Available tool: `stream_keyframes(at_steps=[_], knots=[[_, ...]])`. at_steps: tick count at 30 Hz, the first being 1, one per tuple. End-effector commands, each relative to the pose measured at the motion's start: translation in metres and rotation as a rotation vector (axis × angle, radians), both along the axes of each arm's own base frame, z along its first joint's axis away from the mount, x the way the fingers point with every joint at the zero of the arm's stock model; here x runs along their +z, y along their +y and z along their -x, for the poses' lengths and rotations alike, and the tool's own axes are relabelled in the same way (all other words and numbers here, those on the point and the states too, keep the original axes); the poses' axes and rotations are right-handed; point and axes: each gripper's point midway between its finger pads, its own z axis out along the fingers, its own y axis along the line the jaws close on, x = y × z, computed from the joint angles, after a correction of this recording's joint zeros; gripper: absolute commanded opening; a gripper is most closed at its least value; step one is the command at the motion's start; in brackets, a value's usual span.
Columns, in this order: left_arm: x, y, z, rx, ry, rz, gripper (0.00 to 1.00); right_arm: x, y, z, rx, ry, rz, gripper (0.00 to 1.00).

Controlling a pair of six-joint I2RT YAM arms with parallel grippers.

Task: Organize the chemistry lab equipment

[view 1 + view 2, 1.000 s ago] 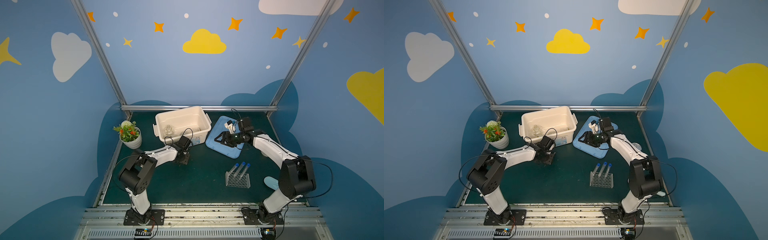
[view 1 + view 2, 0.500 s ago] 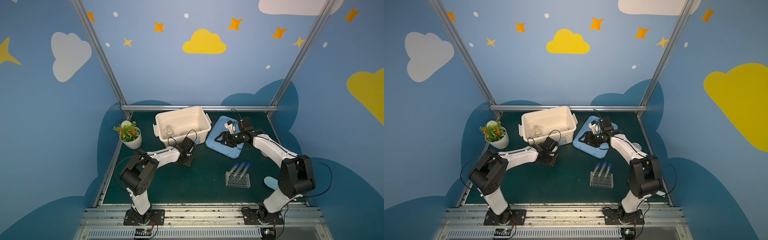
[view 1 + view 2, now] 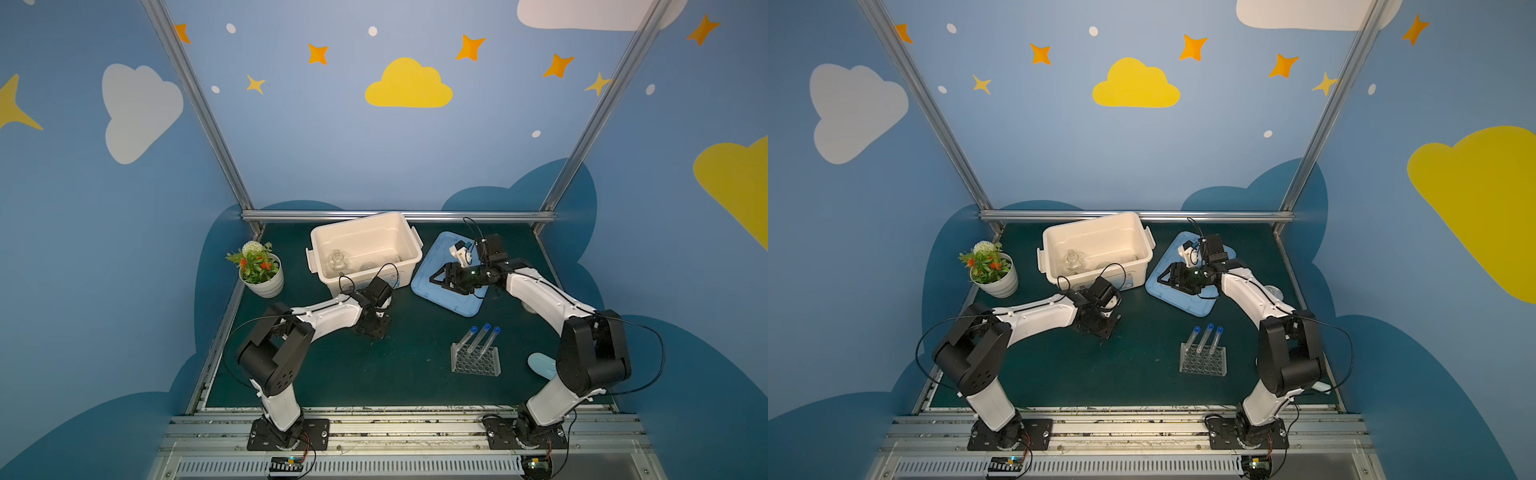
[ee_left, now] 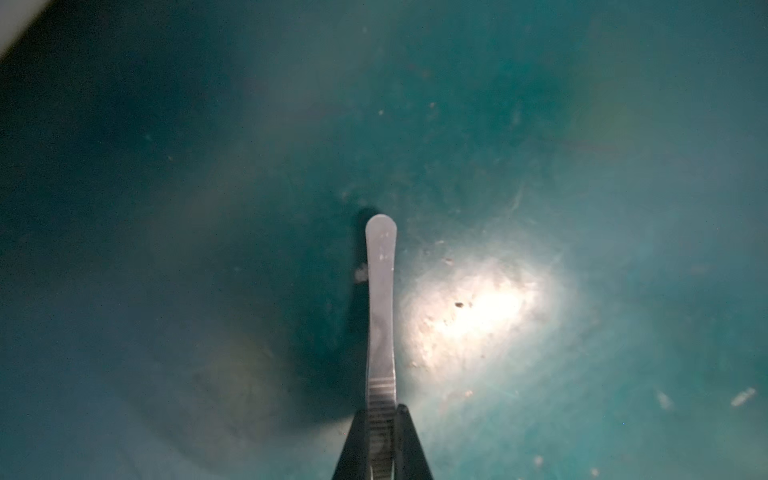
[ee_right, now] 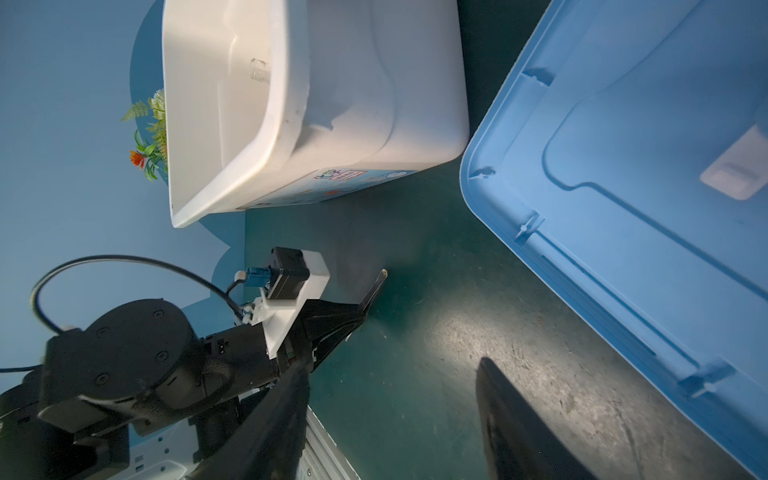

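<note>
My left gripper [image 4: 381, 409] is shut on the ribbed middle of the metal tweezers [image 4: 380, 291], low over the green mat in front of the white bin [image 3: 374, 249]. It shows in both top views [image 3: 374, 328] [image 3: 1100, 328]. In the right wrist view the tweezers [image 5: 374, 289] stick out of its jaws at a slant. My right gripper [image 3: 440, 278] [image 5: 395, 365] hangs open and empty over the near left edge of the blue lid [image 3: 432, 293]. A round glass flask [image 3: 337, 259] lies in the bin. Three blue-capped test tubes [image 3: 482, 336] lean in the clear rack [image 3: 476, 360].
A white potted plant [image 3: 259, 270] stands at the left edge. A pale blue scoop [image 3: 540, 363] lies by the right arm's base. A small clear round item [image 3: 1273, 291] sits on the mat behind the right forearm. The bin [image 5: 353, 104] and lid [image 5: 623, 166] almost touch.
The left gripper has closed on the tweezers and shifted a little to the right and toward the front. The right arm has not moved.
</note>
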Motion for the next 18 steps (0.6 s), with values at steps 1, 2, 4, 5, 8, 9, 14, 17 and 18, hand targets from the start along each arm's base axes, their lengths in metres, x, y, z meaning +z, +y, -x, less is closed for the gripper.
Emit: stream_keyframes(at_steps=[1,2,4,5,8,9,14,17,18], knots=[[0.039,-0.011,-0.005,-0.004,-0.053,0.066,0.11,0.003,-0.001,0.001,0.005,0.004,-0.007,0.64],[0.047,-0.012,-0.006,-0.003,-0.07,0.078,0.11,0.003,-0.001,0.001,0.004,0.004,-0.008,0.64],[0.064,-0.012,-0.01,0.0,-0.101,0.092,0.11,0.003,-0.001,0.001,0.003,0.003,-0.011,0.64],[0.073,-0.012,-0.011,0.0,-0.115,0.094,0.11,0.003,-0.001,0.0,0.002,0.003,-0.011,0.64],[0.1,-0.014,-0.016,-0.013,-0.16,0.111,0.11,0.006,0.0,0.0,0.003,-0.001,-0.019,0.64],[0.109,-0.015,-0.017,-0.018,-0.177,0.122,0.11,0.007,0.001,0.0,0.006,-0.003,-0.022,0.64],[0.154,-0.021,-0.021,-0.027,-0.276,0.21,0.12,0.015,0.003,-0.002,0.005,-0.02,-0.037,0.64],[0.182,-0.022,-0.025,-0.031,-0.342,0.25,0.13,0.021,0.006,-0.003,0.007,-0.032,-0.053,0.64],[0.19,-0.021,-0.027,-0.031,-0.365,0.255,0.13,0.022,0.008,-0.003,0.01,-0.033,-0.057,0.64]])
